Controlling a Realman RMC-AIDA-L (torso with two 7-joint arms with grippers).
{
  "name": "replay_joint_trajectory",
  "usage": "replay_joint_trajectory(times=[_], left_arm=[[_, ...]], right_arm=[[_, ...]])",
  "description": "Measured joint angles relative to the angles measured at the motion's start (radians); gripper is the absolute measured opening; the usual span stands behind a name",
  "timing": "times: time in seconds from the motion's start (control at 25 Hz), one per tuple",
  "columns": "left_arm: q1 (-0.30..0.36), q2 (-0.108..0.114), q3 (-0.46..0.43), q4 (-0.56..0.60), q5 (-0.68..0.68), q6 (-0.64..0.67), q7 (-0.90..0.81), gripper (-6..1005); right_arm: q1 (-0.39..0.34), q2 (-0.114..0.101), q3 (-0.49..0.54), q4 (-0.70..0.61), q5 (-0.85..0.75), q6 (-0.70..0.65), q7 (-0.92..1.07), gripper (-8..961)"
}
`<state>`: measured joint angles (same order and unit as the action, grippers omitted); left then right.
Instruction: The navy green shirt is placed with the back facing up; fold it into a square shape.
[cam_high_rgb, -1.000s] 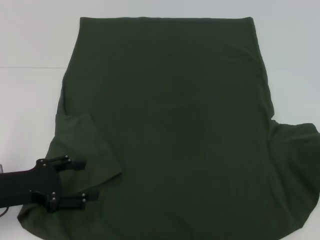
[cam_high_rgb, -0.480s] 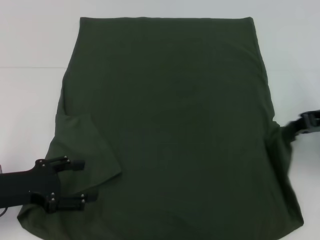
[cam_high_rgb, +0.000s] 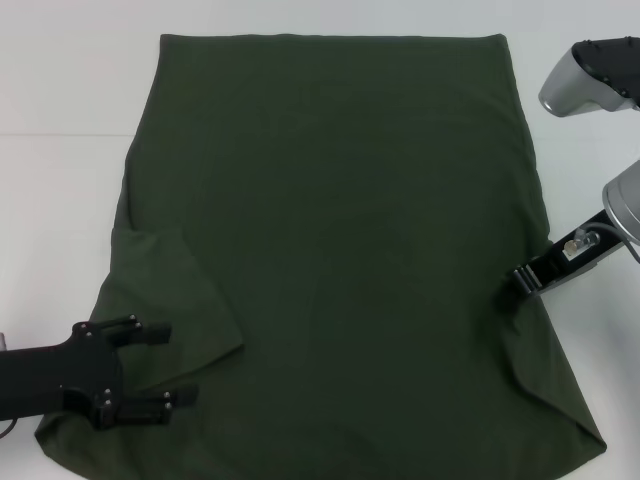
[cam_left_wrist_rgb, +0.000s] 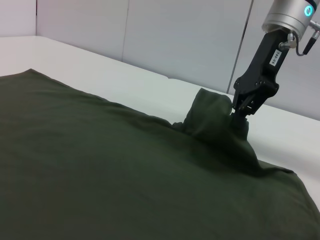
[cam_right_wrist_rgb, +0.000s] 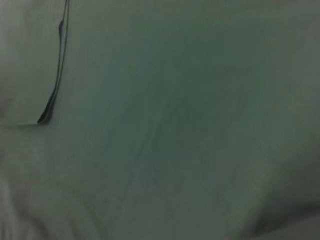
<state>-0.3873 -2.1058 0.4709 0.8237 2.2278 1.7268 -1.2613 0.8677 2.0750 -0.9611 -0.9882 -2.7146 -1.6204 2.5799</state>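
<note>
The navy green shirt (cam_high_rgb: 340, 250) lies plain side up, covering most of the desk (cam_high_rgb: 60, 90). The right tool (cam_high_rgb: 522, 284) is clamped on the right sleeve, bunched inward for folding. The left tool (cam_high_rgb: 165, 362), fingers apart, hovers over the folded left sleeve near the desk's near-left corner.

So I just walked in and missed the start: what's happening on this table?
A two-armed robot is folding a navy green shirt spread plain side up on a white table. The right gripper is shut on the shirt's right sleeve, holding it bunched up above the shirt's body. The left gripper sits open at the near left corner, over the left sleeve, which lies folded onto the body. The shirt is not square yet.
</note>
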Motion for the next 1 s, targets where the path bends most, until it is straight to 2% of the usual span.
replay_joint_trajectory(times=[0.4,0.84,0.96,1.0], left_arm=[[0.002,0.000,0.000,0.000,0.000,-0.004,0.002,887],[0.002,-0.001,0.002,0.000,0.000,-0.004,0.003,888],[0.002,-0.002,0.002,0.000,0.000,-0.004,0.002,888],[0.002,-0.002,0.002,0.000,0.000,-0.004,0.001,888]], right_arm=[[0.014,0.010,-0.092,0.000,0.004,-0.003,-0.006,27],[0.021,0.013,-0.066,0.000,0.022,-0.007,0.022,32],[0.012,0.008,-0.033,0.018,0.054,-0.009,0.021,216],[0.011,0.005,-0.018,0.031,0.070,-0.008,0.017,241]])
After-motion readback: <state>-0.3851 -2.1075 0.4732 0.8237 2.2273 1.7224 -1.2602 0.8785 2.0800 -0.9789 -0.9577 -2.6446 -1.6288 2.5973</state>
